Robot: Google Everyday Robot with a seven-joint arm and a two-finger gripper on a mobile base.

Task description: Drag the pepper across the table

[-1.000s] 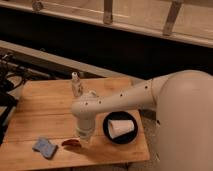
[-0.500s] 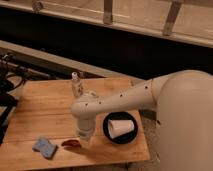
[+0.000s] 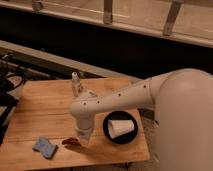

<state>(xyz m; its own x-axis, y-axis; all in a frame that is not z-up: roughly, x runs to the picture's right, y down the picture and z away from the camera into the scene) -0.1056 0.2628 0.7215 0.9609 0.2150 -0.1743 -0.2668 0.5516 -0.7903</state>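
Note:
The pepper (image 3: 70,142) is a small reddish-brown tapered object lying on the light wooden table (image 3: 45,107) near its front edge. My gripper (image 3: 81,142) hangs from the white arm and reaches straight down onto the pepper's right end, which it partly hides. The pepper's left end sticks out to the left of the gripper.
A black bowl (image 3: 107,135) with a white cup on its side (image 3: 121,127) sits right of the gripper. A blue sponge (image 3: 45,147) lies left of the pepper. A small white bottle (image 3: 76,84) stands at the back. The table's front edge is close.

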